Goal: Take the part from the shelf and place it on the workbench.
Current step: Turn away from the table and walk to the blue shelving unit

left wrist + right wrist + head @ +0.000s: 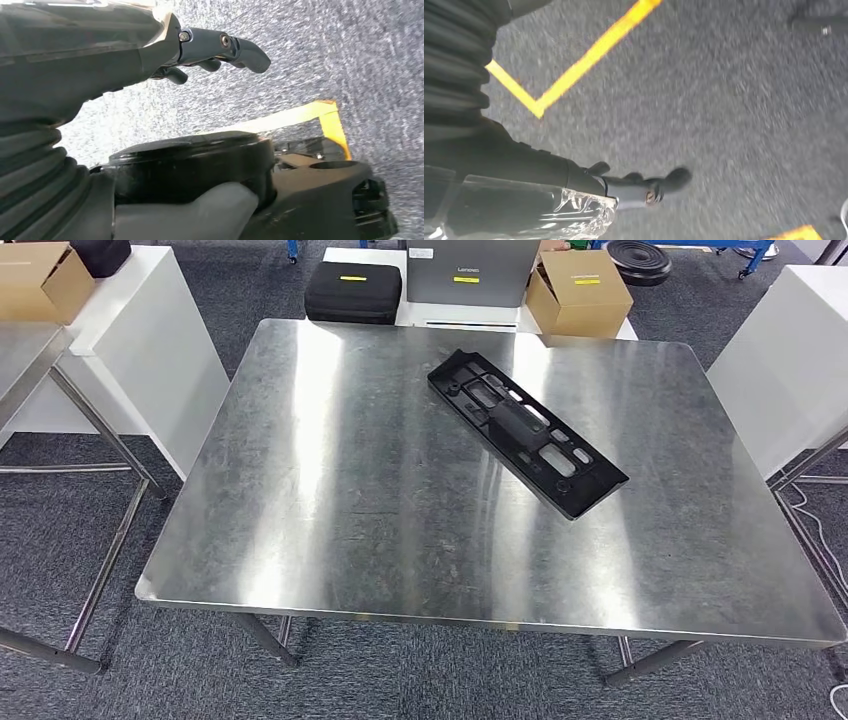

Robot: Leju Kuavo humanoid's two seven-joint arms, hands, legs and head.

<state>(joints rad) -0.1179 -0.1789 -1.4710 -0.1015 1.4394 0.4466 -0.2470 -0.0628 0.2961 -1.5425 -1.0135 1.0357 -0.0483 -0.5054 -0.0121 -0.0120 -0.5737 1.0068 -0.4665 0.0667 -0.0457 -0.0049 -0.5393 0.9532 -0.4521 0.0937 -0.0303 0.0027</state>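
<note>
Stainless steel bench (pixel 330 500), bearing black elongated part (pixel 527 433) lying flat and diagonal right of centre; left hand (pixel 220 50) and right hand (pixel 644 187) over grey carpet (pixel 724 100), fingers spread, holding nothing.

The left hand (pixel 210 52) is seen hanging above the floor with its dark fingers (pixel 247 52) extended and nothing held, while the right hand (pixel 639 187) is likewise seen over the floor, fingers stretched out and empty.
</note>
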